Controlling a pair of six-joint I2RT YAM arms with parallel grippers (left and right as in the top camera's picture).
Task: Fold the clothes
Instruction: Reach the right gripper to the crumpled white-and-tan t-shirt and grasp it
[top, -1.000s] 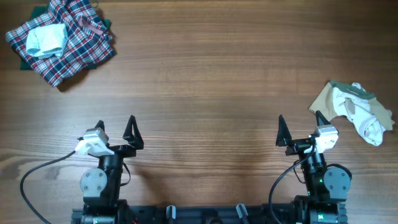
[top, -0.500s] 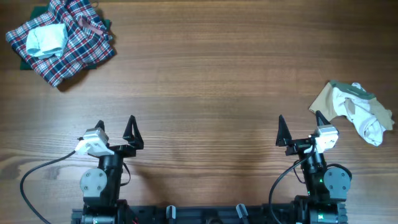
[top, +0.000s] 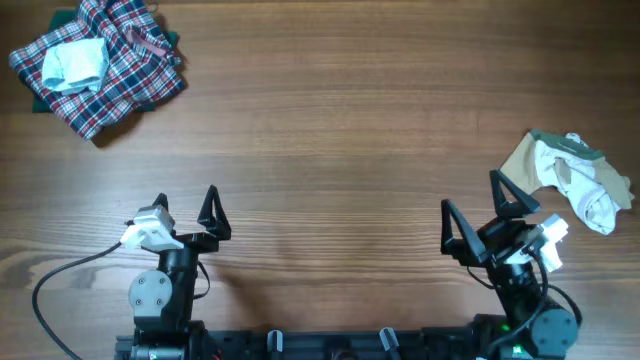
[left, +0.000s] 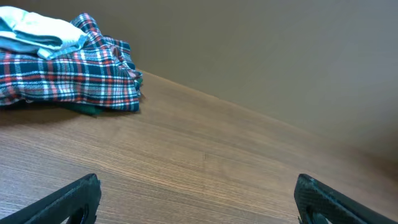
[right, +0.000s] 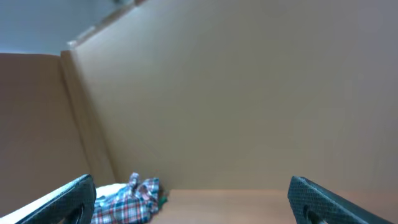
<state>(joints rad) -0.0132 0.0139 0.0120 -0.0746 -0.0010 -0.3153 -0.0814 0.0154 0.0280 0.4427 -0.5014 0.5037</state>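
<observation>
The clothes (top: 568, 180) lie crumpled at the table's right edge: a small white garment with tan parts. My right gripper (top: 470, 192) stands open just left of and nearer than the garment, apart from it, with nothing between its fingers. The garment does not show in the right wrist view, where the open right gripper (right: 199, 202) faces across the table. My left gripper (top: 185, 205) stands open near the front left, holding nothing. In the left wrist view only bare wood lies between the open left gripper's (left: 199, 202) fingers.
A red-blue-white plaid heap (top: 100, 65) with a pale blue folded piece (top: 75, 62) on top sits at the far left corner, also seen as the plaid heap (left: 68, 74) and plaid heap (right: 127, 199). A cardboard wall (right: 249, 93) stands behind the table.
The right arm has swung and risen, its gripper turned to the left across the table. The left arm has not moved. Both grippers stay open.
</observation>
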